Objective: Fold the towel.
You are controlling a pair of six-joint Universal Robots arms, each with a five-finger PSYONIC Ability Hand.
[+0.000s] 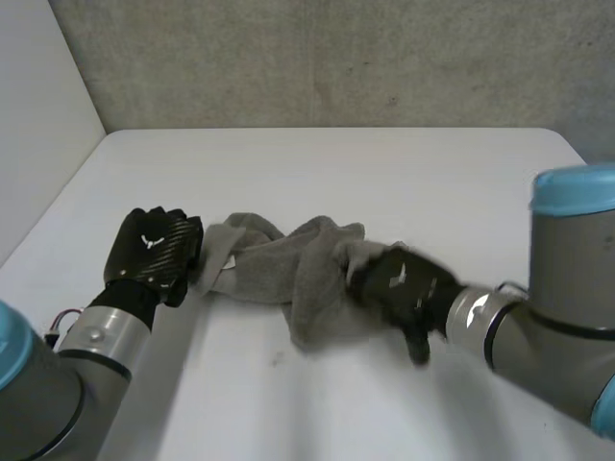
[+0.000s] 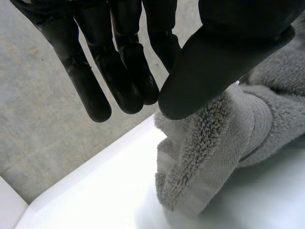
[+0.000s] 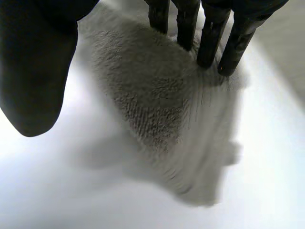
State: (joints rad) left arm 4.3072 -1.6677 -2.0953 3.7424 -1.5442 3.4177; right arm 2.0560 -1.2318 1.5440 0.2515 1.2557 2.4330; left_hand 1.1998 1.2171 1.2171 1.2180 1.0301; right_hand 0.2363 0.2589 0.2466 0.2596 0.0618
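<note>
A grey towel (image 1: 279,269) lay crumpled and bunched near the middle of the white bench (image 1: 336,173), stretched roughly sideways between the two hands, with a thicker fold hanging toward the robot's side. A rough grey wall (image 1: 336,58) stood behind the bench.

The left hand (image 1: 154,248) sat at the towel's left end, its back turned up toward the head camera, with the cloth's end just beside it. In the left wrist view its fingers (image 2: 121,81) were straight and close together, closed against the thumb and holding the towel's end up off the bench. The thumb (image 2: 205,71) reached out beside them, its tip right at the rolled edge of the towel.

The right hand (image 1: 399,283) was at the towel's right end, reaching in from the right arm (image 1: 567,317) across the bench. In the right wrist view its fingers (image 3: 209,43) were straight and slightly spread, their tips set down on the towel's looped surface. The thumb (image 3: 33,71) stood well apart from them, over bare bench, so nothing was pinched. The cloth spread out flat beneath the palm.
</note>
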